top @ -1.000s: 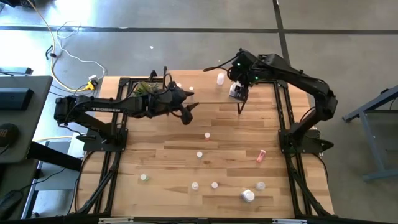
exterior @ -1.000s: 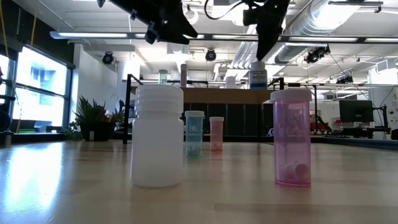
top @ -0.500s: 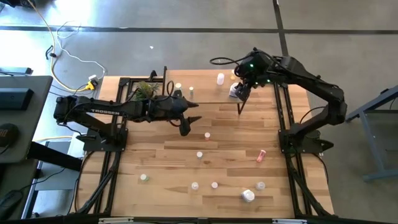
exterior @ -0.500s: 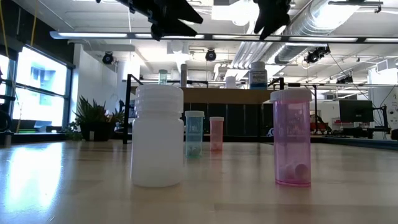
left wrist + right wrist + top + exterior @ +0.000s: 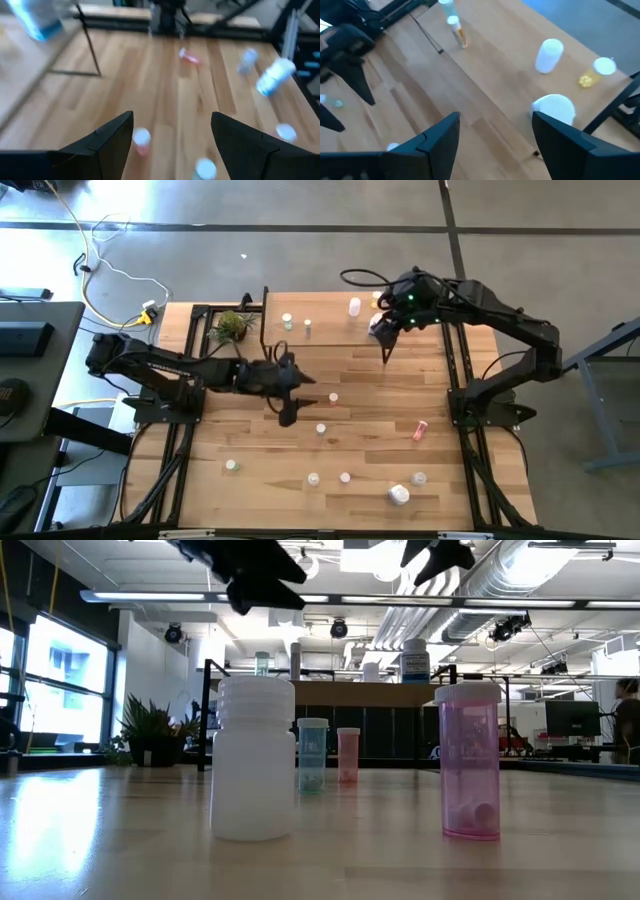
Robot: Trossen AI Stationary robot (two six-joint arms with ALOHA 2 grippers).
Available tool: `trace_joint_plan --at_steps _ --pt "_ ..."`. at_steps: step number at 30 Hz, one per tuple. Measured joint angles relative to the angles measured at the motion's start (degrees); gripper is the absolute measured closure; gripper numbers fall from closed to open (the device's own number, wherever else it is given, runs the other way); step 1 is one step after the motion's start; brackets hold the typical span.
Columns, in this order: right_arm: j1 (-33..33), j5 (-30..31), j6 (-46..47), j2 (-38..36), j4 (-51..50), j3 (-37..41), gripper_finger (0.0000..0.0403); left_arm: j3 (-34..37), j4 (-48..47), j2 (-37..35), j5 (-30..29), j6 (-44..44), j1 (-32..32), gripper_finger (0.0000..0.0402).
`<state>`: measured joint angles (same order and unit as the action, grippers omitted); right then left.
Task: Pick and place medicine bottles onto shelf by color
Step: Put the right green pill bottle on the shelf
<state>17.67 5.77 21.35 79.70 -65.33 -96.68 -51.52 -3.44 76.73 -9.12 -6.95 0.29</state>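
Dozen-odd light, rigid, slick medicine bottles (image 5: 321, 428) strewn over table (image 5: 370, 410) | shelf (image 5: 330, 320) at 12 o'clock | left pincer (image 5: 290, 412) spread, empty | right pincer (image 5: 495, 135) spread, empty | grip mid-body, below cap

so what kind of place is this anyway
Probably a robotics lab or workshop in an industrial-style building. Exposed ducts run under an open ceiling, the floor around the table is bare concrete, and two arms are bolted to the table's frame.
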Motion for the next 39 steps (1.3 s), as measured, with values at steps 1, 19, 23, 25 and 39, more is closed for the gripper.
trace_joint_plan --at_steps 1,19,23,25,39 --pt "-0.5 0.0 0.8 0.0 0.1 0.0 0.0162 0.6 0.2 0.0 -0.2 -0.4 -0.7 0.0143" --pt "-6.1 3.2 6.0 0.0 0.1 0.0 0.0162 7.7 11.7 9.7 -0.7 -4.5 -7.2 0.0142" --pt "-6.2 3.2 6.9 0.0 0.1 0.0 0.0162 7.6 15.0 14.7 -2.3 -4.7 -7.9 0.0142" --pt "-6.2 3.2 6.9 0.0 0.1 0.0 0.0162 7.6 17.0 16.7 -2.9 -4.9 -8.0 0.0142" --pt "-6.2 3.3 6.8 0.1 0.0 0.0 0.0162 7.5 23.3 23.2 -1.8 -5.1 -8.0 0.0142"
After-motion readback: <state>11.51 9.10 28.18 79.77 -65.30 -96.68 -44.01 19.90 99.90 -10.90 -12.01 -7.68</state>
